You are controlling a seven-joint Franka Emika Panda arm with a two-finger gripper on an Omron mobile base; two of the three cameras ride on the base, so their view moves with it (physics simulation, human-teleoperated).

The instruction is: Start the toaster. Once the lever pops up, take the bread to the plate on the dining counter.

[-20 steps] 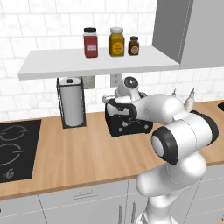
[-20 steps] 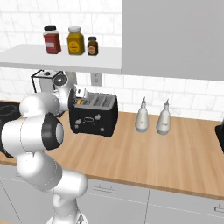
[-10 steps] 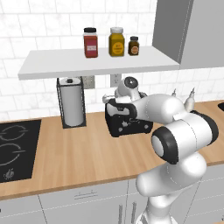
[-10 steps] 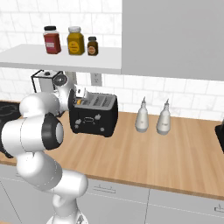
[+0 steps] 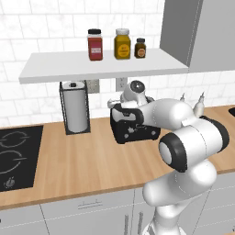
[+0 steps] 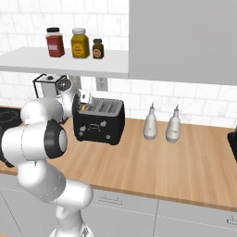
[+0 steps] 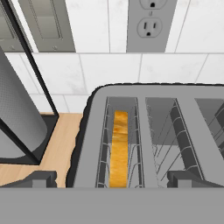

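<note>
- Taking the toaster (image 5: 134, 128) as our landmark and going left to right: way off to its left we see a black cooktop (image 5: 16, 156) set into the wooden desk (image 5: 92, 170).
- Nearer, just left of the toaster, there's a paper towel roll (image 5: 75, 110) standing upright in a black wire holder, close to the tiled wall.
- Up above the toaster is a white shelf (image 5: 101, 66) with three jars on it: a red one (image 5: 95, 45), a yellow one (image 5: 122, 44) and a small dark one (image 5: 140, 48).
- The toaster itself is the black boxy one, sitting on the desk near the wall, under an outlet (image 7: 150, 24).
- The bread (image 7: 118, 148) sits down in the toaster's left slot as we look from the hand camera, golden-orange crust edge facing up; the slot beside it is just bare wire.
- Our hand (image 7: 112, 179) hangs right over the top of the toaster, fingers spread wide with nothing between them, one tip at each side of the bread's slot.
- Right of the toaster, a pair of white bottles (image 6: 161, 124) stand side by side on the desk.
</note>
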